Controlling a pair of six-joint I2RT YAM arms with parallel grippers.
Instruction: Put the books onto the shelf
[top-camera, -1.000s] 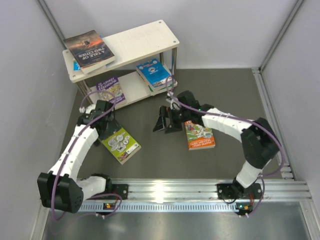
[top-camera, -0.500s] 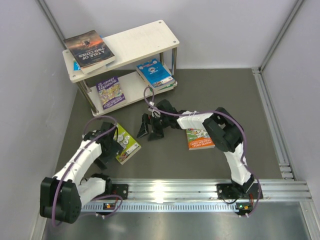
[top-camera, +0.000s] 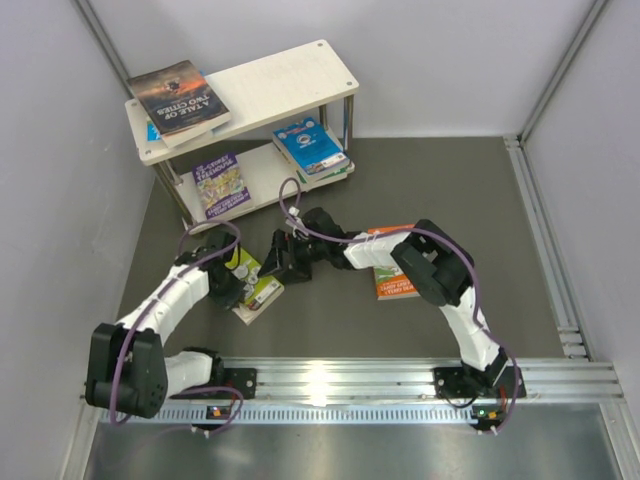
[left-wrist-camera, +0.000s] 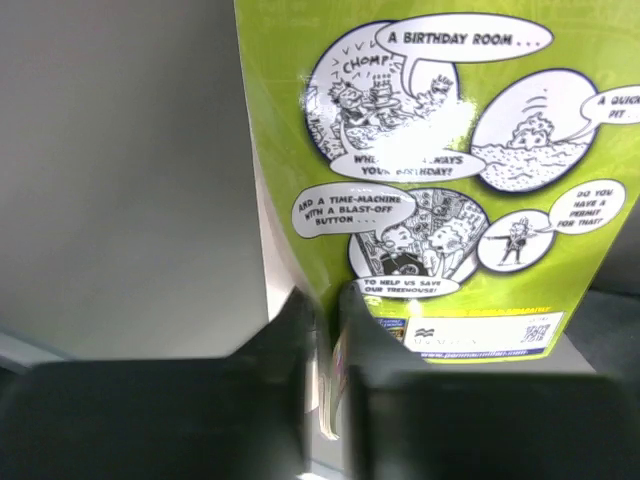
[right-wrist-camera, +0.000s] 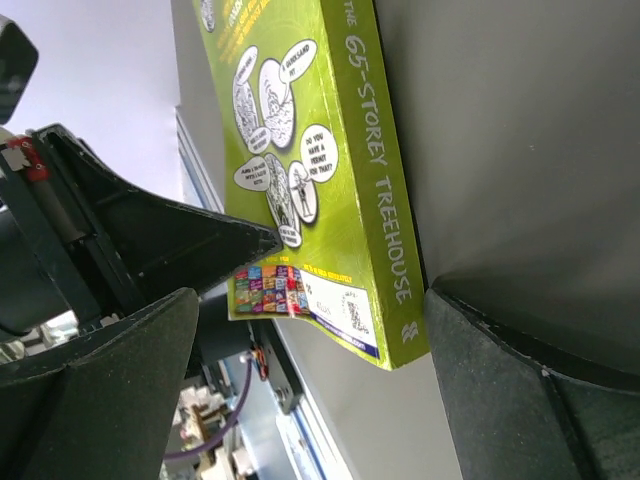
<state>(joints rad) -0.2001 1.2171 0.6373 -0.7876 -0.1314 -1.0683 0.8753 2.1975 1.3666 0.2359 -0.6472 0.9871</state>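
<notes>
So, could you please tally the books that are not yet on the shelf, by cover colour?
Lime-green book: 1
Orange book: 1
Total: 2

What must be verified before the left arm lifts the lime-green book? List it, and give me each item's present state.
1. Grip: the left gripper clamps the lime-green book at its edge, but only by the cover and perhaps a few pages: not ok.
2. Book lifted off the table: not yet.
3. The right gripper is open and holds nothing: ok.
4. Lift path free: not ok, the right gripper stands close beside the book.
5. Room on the shelf: ok, the right part of its top board is bare.
</notes>
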